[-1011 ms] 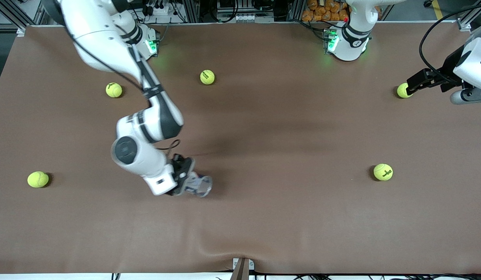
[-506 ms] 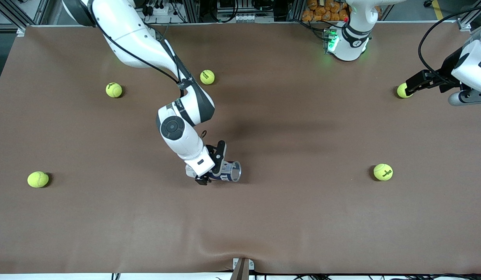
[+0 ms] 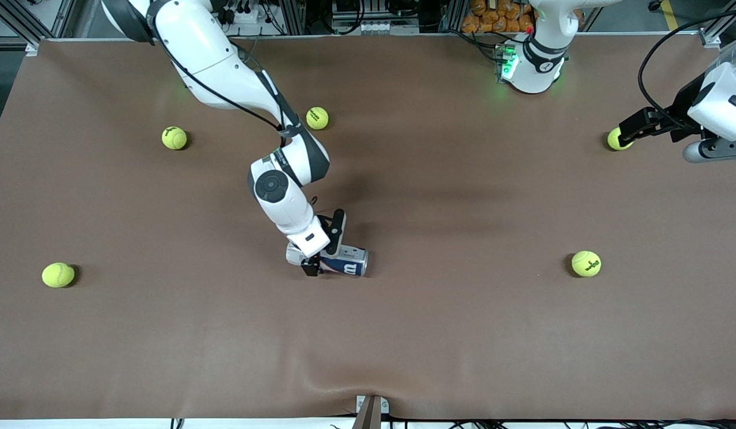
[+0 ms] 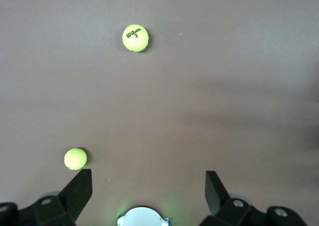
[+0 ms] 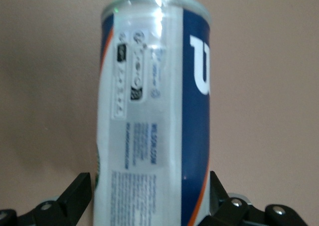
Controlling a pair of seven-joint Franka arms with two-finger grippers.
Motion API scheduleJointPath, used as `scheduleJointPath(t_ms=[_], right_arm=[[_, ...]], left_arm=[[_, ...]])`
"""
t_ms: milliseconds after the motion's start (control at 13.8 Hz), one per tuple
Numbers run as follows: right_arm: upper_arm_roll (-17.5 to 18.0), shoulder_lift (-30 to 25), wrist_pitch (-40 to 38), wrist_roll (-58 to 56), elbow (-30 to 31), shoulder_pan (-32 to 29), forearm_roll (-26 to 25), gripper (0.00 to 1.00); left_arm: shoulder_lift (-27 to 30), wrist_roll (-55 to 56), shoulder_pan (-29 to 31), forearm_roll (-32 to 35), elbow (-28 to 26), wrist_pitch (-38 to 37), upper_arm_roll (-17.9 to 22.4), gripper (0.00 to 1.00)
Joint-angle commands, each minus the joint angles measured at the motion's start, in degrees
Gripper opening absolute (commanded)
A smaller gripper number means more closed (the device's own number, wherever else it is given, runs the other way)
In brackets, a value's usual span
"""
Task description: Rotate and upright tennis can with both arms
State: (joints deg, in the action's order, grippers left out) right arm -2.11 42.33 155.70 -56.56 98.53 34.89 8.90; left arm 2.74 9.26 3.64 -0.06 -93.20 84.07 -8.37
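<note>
The tennis can (image 3: 350,263) lies on its side on the brown table near the middle, its silvery rim toward the left arm's end. In the right wrist view the tennis can (image 5: 154,86) shows a white, dark-blue and orange-red label. My right gripper (image 3: 325,244) is open and straddles the can's body, with one finger (image 5: 79,193) on each side of it. My right gripper (image 5: 149,188) does not squeeze it. My left gripper (image 3: 627,132) waits open and empty over the left arm's end of the table, by a tennis ball (image 3: 617,138). My left gripper (image 4: 147,186) has only bare table between its fingers.
Several yellow-green tennis balls lie scattered: one (image 3: 317,118) by the right forearm, one (image 3: 174,137) and one (image 3: 58,274) toward the right arm's end, one (image 3: 586,263) toward the left arm's end. The left wrist view shows two balls (image 4: 135,38) (image 4: 75,158).
The right arm swung the can toward the table's middle, laid it flat on its side, and its jaws opened off it. The left arm barely moved.
</note>
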Motion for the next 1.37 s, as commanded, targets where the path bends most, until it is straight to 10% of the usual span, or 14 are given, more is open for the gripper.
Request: scheduleJointPath(t_ms=[0, 722, 1300], right_arm=[[-0.6, -2.9, 0.8, -1.0, 1.9, 0.7, -0.5, 1.0], [-1.0, -16.3, -22.4, 4.8, -1.2, -1.1, -0.4, 1.0], [-12.0, -25.2, -37.9, 28.8, -1.2, -1.1, -0.5, 1.0]], left_arm=[[0.1, -1.1, 0.5, -1.1, 0.3, -1.1, -0.2, 1.0], [-2.1, -0.8, -0.4, -2.6, 0.9, 0.2, -0.3, 1.0], [-15.7, -0.8, -2.6, -15.5, 1.2, 16.4, -3.9, 1.0]])
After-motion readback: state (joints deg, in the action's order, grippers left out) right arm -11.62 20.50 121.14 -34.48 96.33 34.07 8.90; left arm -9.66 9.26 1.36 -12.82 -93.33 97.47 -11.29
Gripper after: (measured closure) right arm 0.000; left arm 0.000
